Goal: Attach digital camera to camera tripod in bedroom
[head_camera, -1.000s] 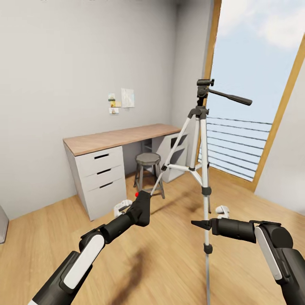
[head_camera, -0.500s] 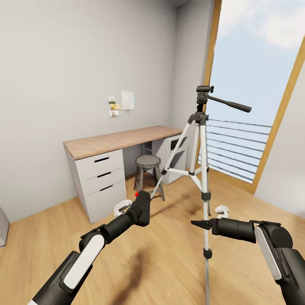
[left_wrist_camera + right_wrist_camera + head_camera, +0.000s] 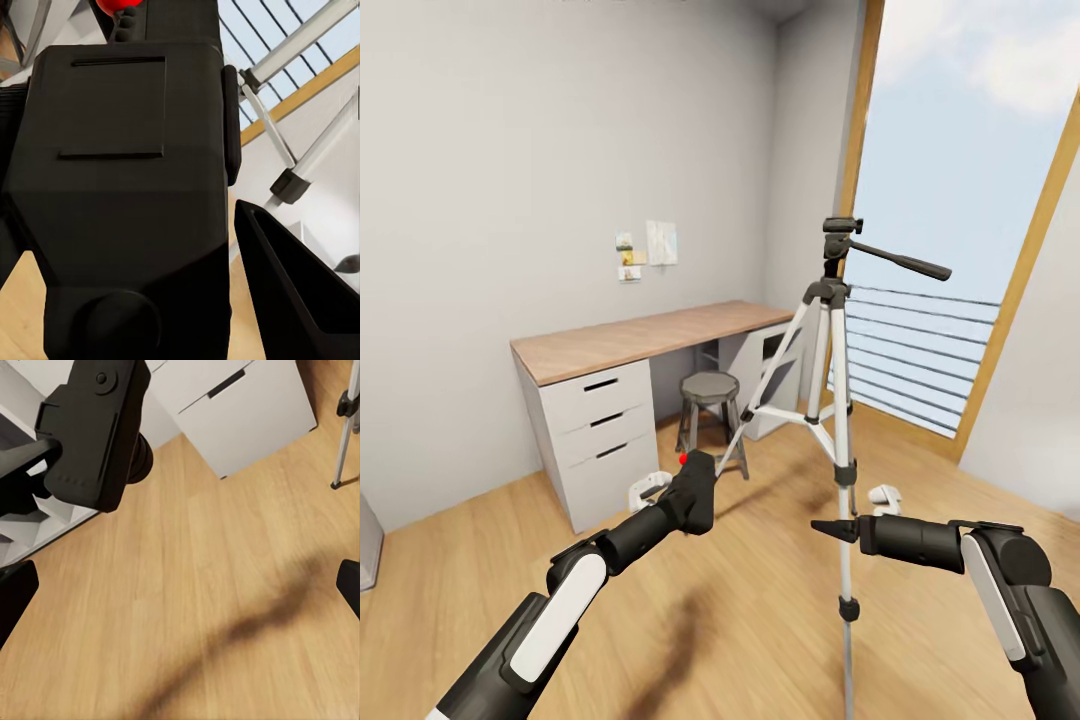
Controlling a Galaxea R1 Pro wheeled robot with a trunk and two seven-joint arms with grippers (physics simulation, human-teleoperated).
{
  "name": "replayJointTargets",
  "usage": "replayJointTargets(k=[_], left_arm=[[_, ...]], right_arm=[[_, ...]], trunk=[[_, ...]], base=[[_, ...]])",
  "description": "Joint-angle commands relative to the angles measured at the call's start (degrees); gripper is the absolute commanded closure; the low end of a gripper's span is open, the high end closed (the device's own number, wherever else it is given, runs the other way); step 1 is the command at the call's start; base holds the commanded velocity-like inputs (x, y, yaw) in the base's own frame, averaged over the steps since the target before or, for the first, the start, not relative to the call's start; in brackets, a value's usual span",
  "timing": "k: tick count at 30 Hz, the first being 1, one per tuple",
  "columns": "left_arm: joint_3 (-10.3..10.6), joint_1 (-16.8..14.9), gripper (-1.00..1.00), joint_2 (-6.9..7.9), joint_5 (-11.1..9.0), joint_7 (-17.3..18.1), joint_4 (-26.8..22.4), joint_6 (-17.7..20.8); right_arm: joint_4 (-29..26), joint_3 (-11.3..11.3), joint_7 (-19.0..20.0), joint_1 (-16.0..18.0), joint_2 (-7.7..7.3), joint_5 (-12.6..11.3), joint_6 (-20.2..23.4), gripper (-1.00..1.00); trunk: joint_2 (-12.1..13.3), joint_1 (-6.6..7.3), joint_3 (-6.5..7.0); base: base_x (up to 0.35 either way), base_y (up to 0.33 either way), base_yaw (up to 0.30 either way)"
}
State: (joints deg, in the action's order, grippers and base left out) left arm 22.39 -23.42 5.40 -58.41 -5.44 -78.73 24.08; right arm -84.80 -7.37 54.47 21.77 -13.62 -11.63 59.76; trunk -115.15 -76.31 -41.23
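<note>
The digital camera [image 3: 127,202] sits between the jaws, camera tripod [image 3: 296,56] legs beyond.

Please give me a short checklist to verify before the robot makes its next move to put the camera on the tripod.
1. Digital camera held in the left hand: ok, the left wrist view shows a finger beside its body.
2. Right hand free: ok, nothing between its fingers.
3. Camera tripod upright on the floor: ok.
4. Tripod head bare: ok, nothing mounted.
5. Camera raised to the head: not ok, it sits far lower.
6. Camera's mounting side facing down: cannot tell.
</note>
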Motion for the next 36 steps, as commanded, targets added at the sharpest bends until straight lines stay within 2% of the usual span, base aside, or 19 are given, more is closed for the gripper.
replayJointTargets(k=[1,36], left_arm=[[0.11,-0.05,1.00,0.05,-0.48,-0.56,-0.11,0.09],[0.11,-0.05,1.00,0.05,-0.42,-0.62,0.07,0.09]], right_arm=[[-0.01,-0.04,0.23,0.04,0.02,0.11,0.24,-1.00],[-0.01,0.09,0.20,0.03,0.20,0.21,0.24,-1.00]], trunk=[[0.39,0.23,0.12],[14.42,7.92,6.41]], base=[[0.000,0.000,0.000],[0.000,0.000,0.000]])
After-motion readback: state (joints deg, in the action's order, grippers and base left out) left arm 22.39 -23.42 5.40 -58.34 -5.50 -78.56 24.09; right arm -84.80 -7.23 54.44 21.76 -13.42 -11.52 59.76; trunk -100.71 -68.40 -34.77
